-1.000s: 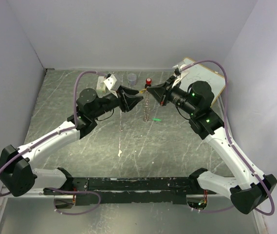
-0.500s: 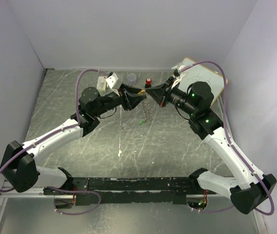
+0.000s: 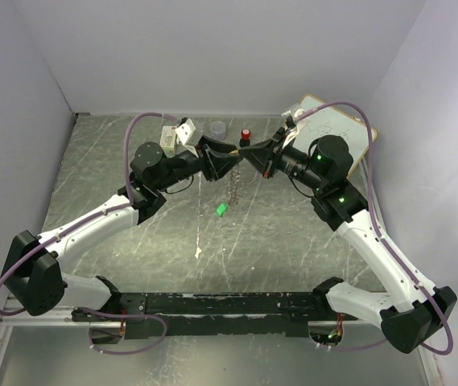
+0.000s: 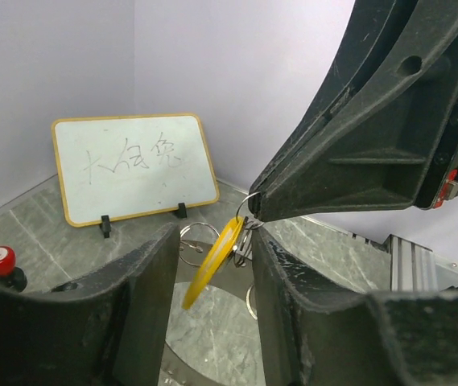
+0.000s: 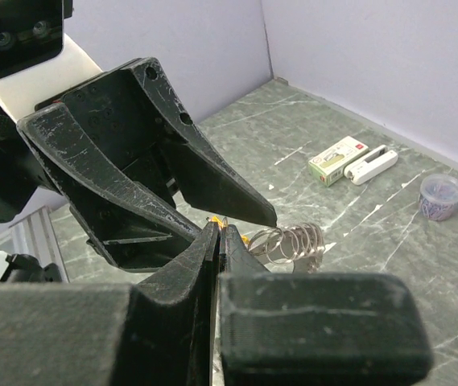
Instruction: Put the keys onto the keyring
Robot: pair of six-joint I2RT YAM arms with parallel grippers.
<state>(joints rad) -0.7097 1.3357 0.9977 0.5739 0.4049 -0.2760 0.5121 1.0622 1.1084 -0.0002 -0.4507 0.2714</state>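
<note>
Yellow key (image 4: 212,259) was right in the middle of it, hanging at a slant off a thin loop of the keyring (image 5: 295,241). The rest of that keyring trailed down as a coil of small rings, clear of the table (image 3: 132,177). The right gripper (image 4: 254,214) had its fingers pressed tight together on that loop at the very tip. That looked like the point of the hold: pin the ring up in the air so the key could be worked along it. The left gripper (image 4: 215,241) stood spread, one finger on each side of the yellow key, bracketing it. Whether a finger actually touched the key, I could not tell. The green key (image 3: 221,209) hung in the air at the lower end of the keyring, below the meeting point and well apart from both grippers, so by my reading it was already on.

Both arms reached forward and inward from their bases, and the two grippers met nose to nose over the far middle of the table. Behind them stood a red-capped knob (image 4: 1,260) and a whiteboard (image 4: 136,165).
</note>
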